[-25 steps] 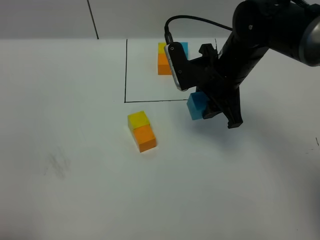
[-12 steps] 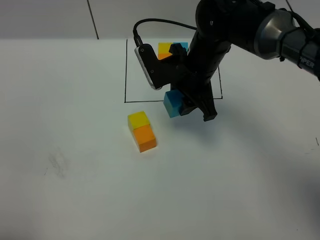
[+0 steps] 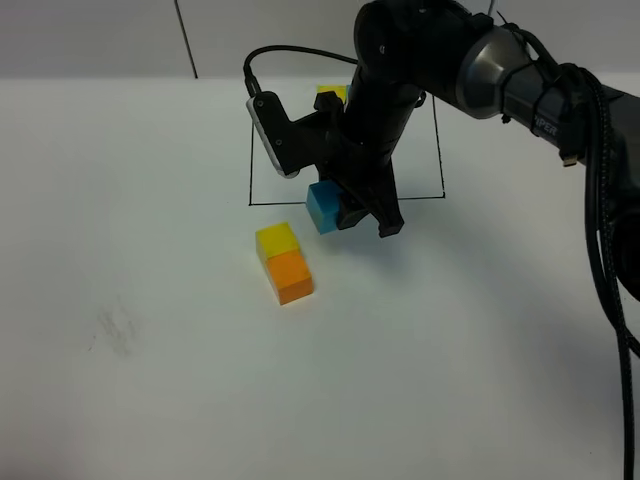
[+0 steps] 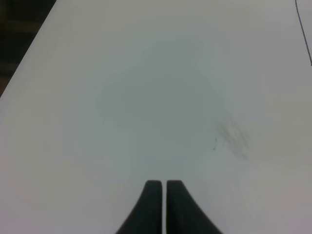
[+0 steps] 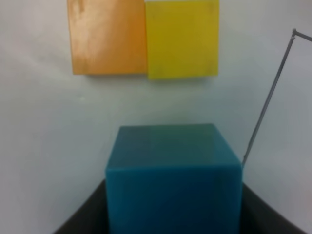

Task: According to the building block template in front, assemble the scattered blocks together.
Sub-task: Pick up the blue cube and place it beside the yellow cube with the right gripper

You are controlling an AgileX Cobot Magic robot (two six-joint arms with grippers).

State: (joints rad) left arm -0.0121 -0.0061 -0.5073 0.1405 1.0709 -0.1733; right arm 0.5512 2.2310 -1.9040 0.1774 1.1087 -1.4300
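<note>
The right jaws [image 3: 345, 212] squeezed the blue block [image 3: 322, 206]; the left jaws [image 4: 161, 195] were together. Dropping low, it might bump the yellow block [image 3: 277, 240].

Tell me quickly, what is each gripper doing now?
Left gripper: closed, holding nothing.
Right gripper: closed on the blue cube, near the yellow cube and orange cube.

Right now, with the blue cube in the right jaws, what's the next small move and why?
Probably carry the blue cube a little further toward the yellow cube and lower it beside it. The yellow and orange cube already sit joined, and blue hangs just short of yellow.
</note>
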